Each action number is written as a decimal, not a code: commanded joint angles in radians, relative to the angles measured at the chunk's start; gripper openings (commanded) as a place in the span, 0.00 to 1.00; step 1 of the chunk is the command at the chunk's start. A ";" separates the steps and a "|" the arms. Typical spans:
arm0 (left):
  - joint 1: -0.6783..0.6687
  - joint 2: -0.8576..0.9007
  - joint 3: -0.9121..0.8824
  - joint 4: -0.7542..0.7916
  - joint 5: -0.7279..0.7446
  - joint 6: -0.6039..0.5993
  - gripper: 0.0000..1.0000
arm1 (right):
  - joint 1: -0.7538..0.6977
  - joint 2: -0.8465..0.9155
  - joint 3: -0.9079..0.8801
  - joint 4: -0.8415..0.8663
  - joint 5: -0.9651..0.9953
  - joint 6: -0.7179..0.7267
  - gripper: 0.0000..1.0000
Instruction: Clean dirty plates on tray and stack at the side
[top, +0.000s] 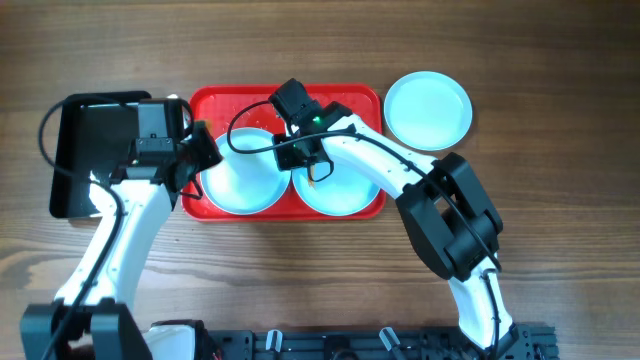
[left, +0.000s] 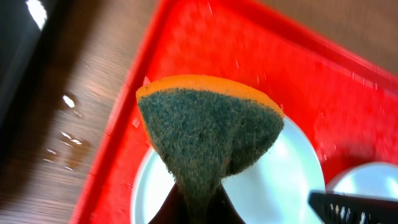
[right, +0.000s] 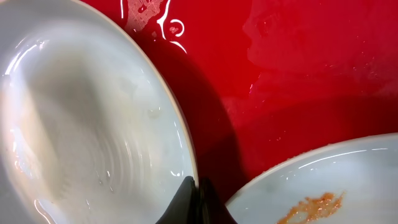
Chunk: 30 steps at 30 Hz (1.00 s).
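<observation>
The left tool is clenching a sponge, with its green scouring face toward the wrist camera and its orange back on top. It is holding the sponge over the left plate on the red tray; whether the sponge is touching the plate is not showing. The right tool is pinching the rim of that same left plate, on the side facing its neighbour, and the rim is running straight into its closed tips. Just beside this tool, apart from the held rim, the smeared plate is lying on the tray, showing an orange streak. A third plate is sitting on the tabletop just off the tray's right end, well apart from both tools. A black tray is lying left of the red tray.
</observation>
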 joint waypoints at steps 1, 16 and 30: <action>0.003 0.069 0.001 -0.017 0.146 0.008 0.04 | 0.001 0.024 -0.005 0.008 0.000 0.003 0.04; -0.002 0.275 -0.001 -0.074 0.080 0.009 0.04 | 0.001 0.007 0.002 0.011 0.004 -0.003 0.04; -0.002 0.034 0.002 -0.101 -0.137 0.009 0.04 | -0.002 -0.048 0.002 0.008 0.139 -0.047 0.04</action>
